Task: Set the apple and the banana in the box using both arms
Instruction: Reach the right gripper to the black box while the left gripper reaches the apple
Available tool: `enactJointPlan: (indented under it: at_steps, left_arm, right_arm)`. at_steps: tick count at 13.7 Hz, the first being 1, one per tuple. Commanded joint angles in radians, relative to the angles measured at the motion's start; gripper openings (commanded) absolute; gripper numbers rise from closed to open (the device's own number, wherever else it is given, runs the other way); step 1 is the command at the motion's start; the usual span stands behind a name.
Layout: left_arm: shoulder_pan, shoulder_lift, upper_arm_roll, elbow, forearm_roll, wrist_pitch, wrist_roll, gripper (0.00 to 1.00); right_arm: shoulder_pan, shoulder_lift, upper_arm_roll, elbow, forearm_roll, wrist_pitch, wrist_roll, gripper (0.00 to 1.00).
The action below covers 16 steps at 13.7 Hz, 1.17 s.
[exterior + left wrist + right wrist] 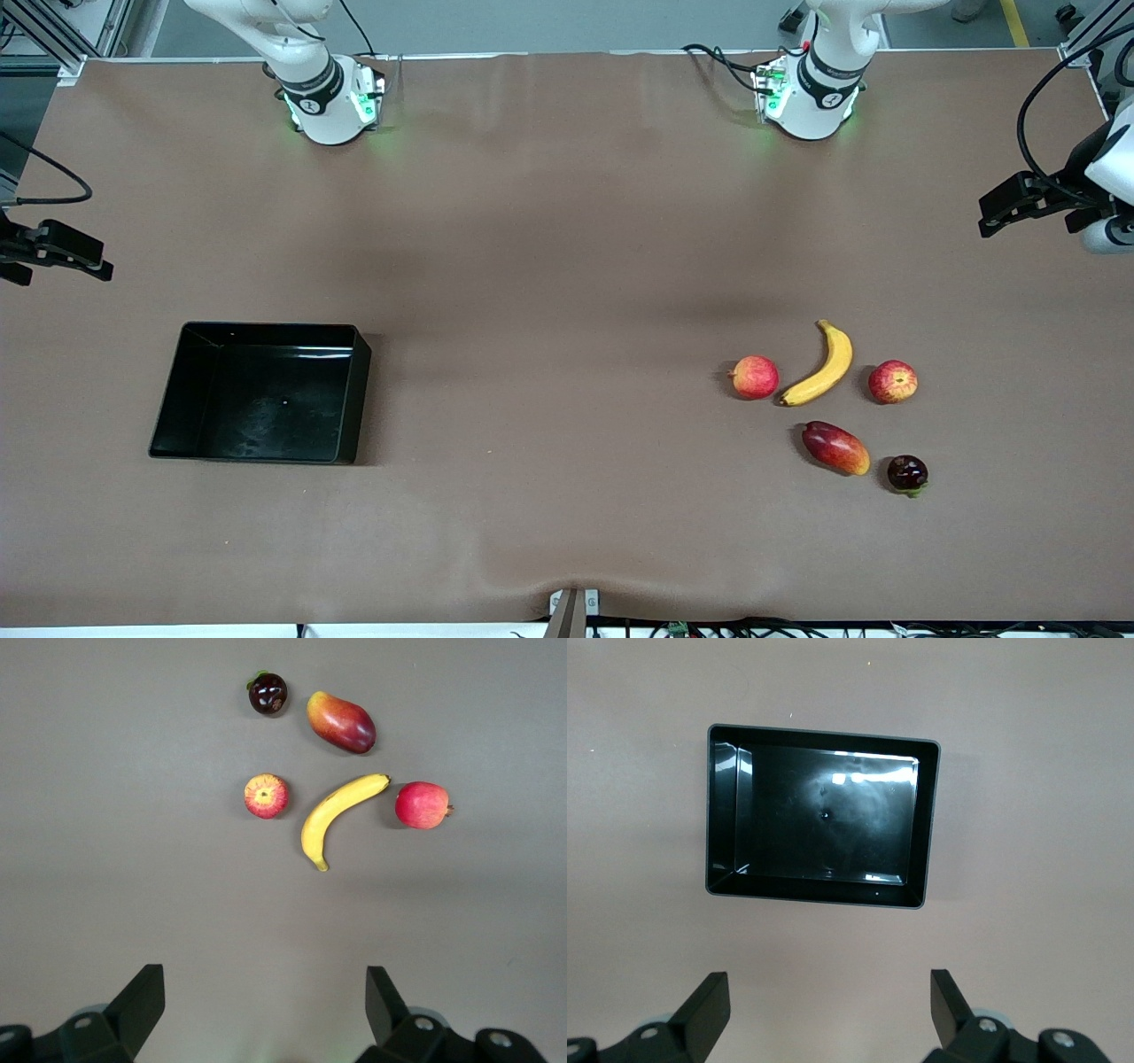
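- Apple (pixel 892 382): small, red with yellowish streaks, sitting on the table (pixel 567 266) toward the left arm's end, just beside the banana and apart from it.
- Banana (pixel 823 368): long, curved, yellow, lying between the apple and a pinkish-red round fruit (pixel 755 377), touching neither.
- Mango (pixel 835 447): oblong, red-orange, resting nearer the front camera than the banana.
- Dark round fruit (pixel 907 472): deep maroon with a green bit, sitting just beside the mango, nearer the front camera than the apple.
- Box (pixel 182 390): shallow glossy black tray, lying toward the right arm's end of the table, well apart from the fruits, with nothing in it.
- Left gripper (pixel 1005 208): hanging over the table edge at the left arm's end, fingers (pixel 142 997) spread wide, holding nothing.
- Right gripper (pixel 53 252): hanging over the table edge at the right arm's end, above the box in its wrist view, fingers (pixel 709 1005) spread wide, holding nothing.
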Motion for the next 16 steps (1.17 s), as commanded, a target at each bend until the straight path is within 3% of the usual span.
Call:
enactJointPlan:
  at_steps: [1,4,7,9,14,16]
  left_arm:
    - [-0.002,0.011,-0.004,0.018,0.022,-0.018,0.014,1.0]
    - [0.004,0.029,-0.002,0.024,0.014,-0.016,0.011,1.0]
    - [0.01,0.115,0.004,0.023,0.017,0.013,0.02,1.0]
    - [0.036,0.169,0.006,0.018,0.016,0.115,0.006,1.0]
    - [0.04,0.256,0.004,0.009,0.007,0.188,0.001,1.0]
    - [0.041,0.302,0.006,-0.02,0.011,0.293,0.0,1.0]
  right_arm:
    - [-0.009,-0.014,0.009,0.003,-0.013,0.0,-0.006,1.0]
    - [-0.002,-0.016,0.011,0.002,-0.013,-0.002,-0.006,1.0]
    - [-0.002,-0.016,0.012,0.002,-0.013,-0.005,-0.006,1.0]
    - [-0.002,-0.014,0.012,0.002,-0.013,-0.008,-0.006,1.0]
    - [0.026,0.007,0.012,0.002,-0.015,0.03,-0.006,1.0]
    - [0.041,0.035,0.012,0.002,-0.015,0.05,-0.006,1.0]
